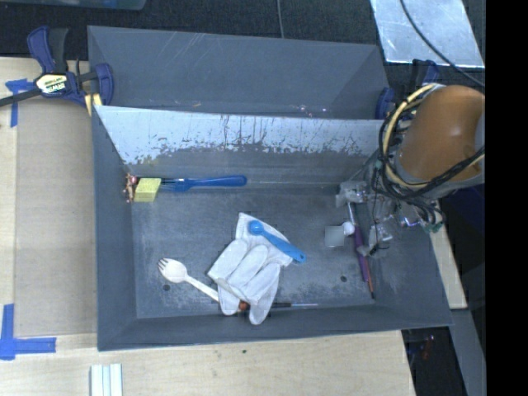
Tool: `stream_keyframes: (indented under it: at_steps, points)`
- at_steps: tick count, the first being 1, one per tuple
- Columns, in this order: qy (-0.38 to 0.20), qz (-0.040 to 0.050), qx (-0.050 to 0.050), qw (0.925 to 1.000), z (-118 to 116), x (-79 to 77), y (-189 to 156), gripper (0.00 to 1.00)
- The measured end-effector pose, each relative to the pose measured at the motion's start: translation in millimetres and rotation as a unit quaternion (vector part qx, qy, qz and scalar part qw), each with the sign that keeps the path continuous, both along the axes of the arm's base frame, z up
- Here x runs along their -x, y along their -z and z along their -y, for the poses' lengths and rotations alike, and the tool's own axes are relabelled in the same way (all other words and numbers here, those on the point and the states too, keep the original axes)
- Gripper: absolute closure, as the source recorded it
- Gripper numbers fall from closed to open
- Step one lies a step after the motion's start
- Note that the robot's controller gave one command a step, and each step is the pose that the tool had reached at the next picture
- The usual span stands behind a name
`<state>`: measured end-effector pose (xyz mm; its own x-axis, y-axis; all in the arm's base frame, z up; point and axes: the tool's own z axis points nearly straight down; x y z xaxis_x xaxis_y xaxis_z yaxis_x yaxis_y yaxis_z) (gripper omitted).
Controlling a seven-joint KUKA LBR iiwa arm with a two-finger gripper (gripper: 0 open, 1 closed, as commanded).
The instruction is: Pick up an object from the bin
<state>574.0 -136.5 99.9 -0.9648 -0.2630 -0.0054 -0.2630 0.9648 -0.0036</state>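
My gripper (366,231) is low in the right part of the bin, open, with its fingertips either side of the upper end of a dark purple pen (365,271). The pen lies on the floor and points toward the near right corner. The small grey block just left of the pen is the gripper's own left fingertip. Nothing is lifted between the fingers.
A crumpled white glove (247,275) lies mid-floor with a blue spoon (276,239) on top of it. A white plastic fork (183,275) is to its left. A blue-handled brush with a yellow head (188,185) lies along the back wall. A thin dark stick (293,305) runs along the front edge.
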Motion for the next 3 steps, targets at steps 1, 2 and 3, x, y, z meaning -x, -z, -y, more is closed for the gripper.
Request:
stream_keyframes:
  at_steps: [1,2,3]
  points:
    - [-0.110,0.0041,0.002,0.9939,2.5,-1.1,-39.8,0.00]
    - [0.039,-0.0017,-0.001,0.9992,-11.5,2.4,0.2,0.00]
    - [-0.207,0.0060,0.003,0.9783,-18.1,-15.7,30.0,0.00]
